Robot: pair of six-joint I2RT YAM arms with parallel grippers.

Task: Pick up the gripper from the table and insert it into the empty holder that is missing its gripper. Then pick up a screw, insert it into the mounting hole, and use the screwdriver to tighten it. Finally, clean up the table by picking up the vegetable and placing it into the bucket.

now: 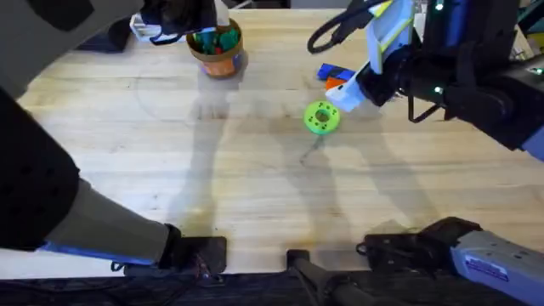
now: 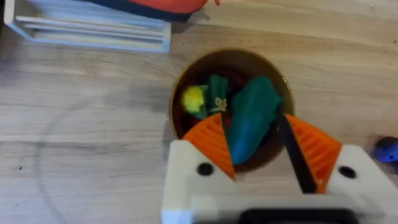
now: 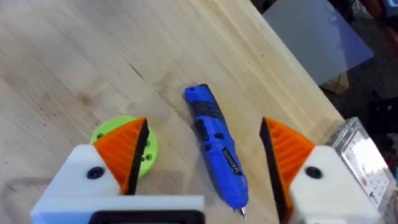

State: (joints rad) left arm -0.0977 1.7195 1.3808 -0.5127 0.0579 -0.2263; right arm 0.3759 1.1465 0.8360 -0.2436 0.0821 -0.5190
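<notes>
The orange-brown bucket point(image 1: 218, 49) stands at the back of the wooden table point(image 1: 255, 187), left of centre. My left gripper point(image 2: 261, 149) hangs right over the bucket point(image 2: 186, 81), part open above the dark green vegetable point(image 2: 252, 118), which lies in the pail among other toys. The blue screwdriver point(image 1: 331, 75) lies flat at the back right. My right gripper point(image 1: 348, 92) hovers just above the screwdriver point(image 3: 214, 143), open, one orange pad on each side, touching nothing. The loose gripper piece, the holder and the screw are out of view.
A lime-green disc with holes point(image 1: 321, 117) lies just in front of the screwdriver, under the right gripper's finger point(image 3: 124, 149). A white rack point(image 2: 93, 31) sits behind the bucket. A clear plastic box point(image 3: 364, 155) stands near the table's far edge.
</notes>
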